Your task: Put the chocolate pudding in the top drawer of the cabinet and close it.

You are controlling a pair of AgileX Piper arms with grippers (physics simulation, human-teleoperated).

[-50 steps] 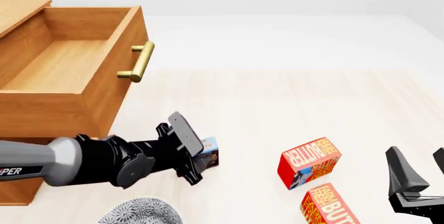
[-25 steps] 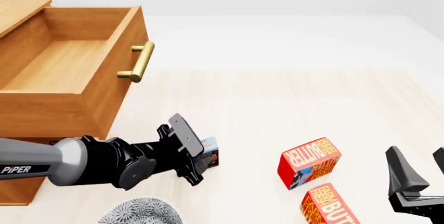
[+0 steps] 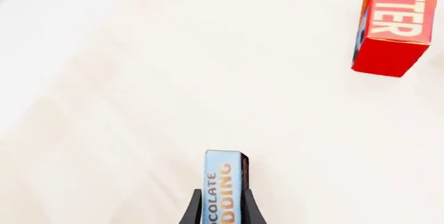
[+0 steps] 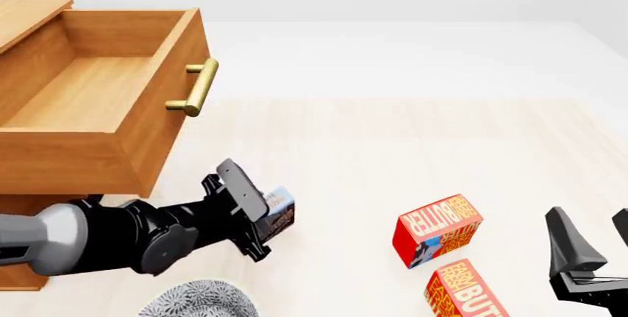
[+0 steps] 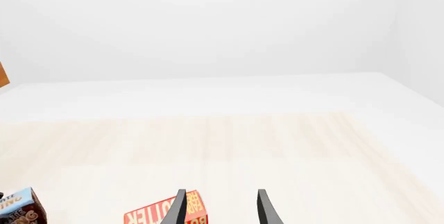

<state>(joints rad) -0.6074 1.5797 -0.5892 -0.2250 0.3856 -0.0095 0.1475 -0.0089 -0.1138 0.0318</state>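
Left jaws [image 3: 221, 211] clamp glossy rectangular chocolate pudding [image 3: 223, 185]; right jaws [image 5: 220, 208] parted, empty.

Two red-orange butter boxes [image 4: 437, 229] [image 4: 463, 292] are lying close together on the pale wooden table [image 4: 393, 148], while a grey patterned plate [image 4: 199, 300] is sitting at the near edge.

Chocolate pudding [image 3: 223, 185] box, pale blue narrow face: orange letters "COLATE" above "DDING", rest cut off at frame edge. In right wrist view only a few letters show.

Nearer butter box [image 4: 439, 229]: yellow "FARM BUTTER" on red. Left wrist view catches "BUTTER" only.

Second butter box [image 4: 464, 290], by front edge: "FARM BUT", cropped.
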